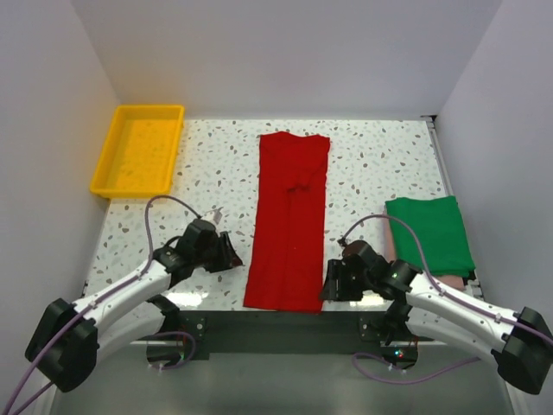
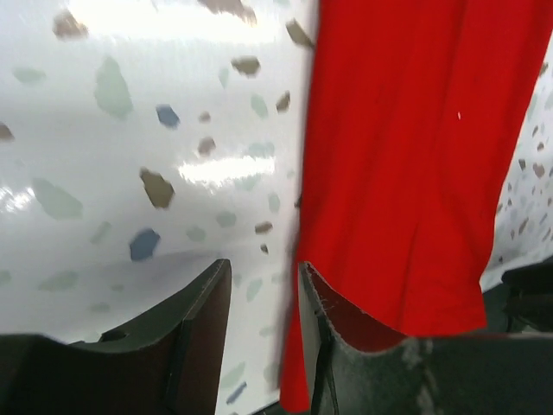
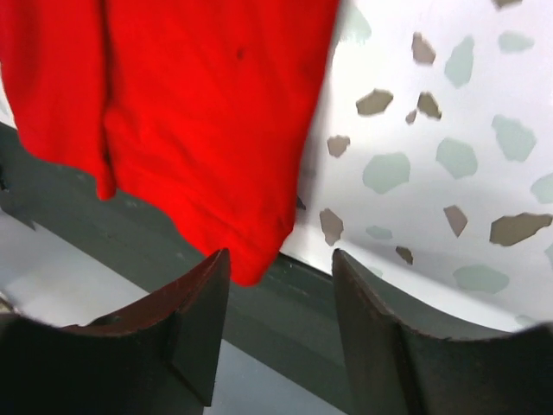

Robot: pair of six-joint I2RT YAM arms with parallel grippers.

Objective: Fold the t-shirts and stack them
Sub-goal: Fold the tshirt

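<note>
The red t-shirt (image 1: 289, 225) lies as a long narrow strip down the middle of the table, its near end hanging over the front edge. At the right, the dark green t-shirt (image 1: 429, 233) rests folded on the pale pink one (image 1: 451, 282), of which only a sliver shows. My left gripper (image 1: 235, 257) is open beside the red shirt's near left edge; in the left wrist view the gripper (image 2: 264, 268) has bare table between its fingers and the red cloth (image 2: 415, 173) lies along the right finger. My right gripper (image 3: 279, 257) is open at the near right corner of the red shirt (image 3: 199, 104), gripping nothing.
A yellow plastic tray (image 1: 149, 109) stands at the back left corner. White walls close in the speckled table (image 1: 207, 164) on three sides. The dark front rail (image 1: 276, 324) runs below the table edge between the arm bases.
</note>
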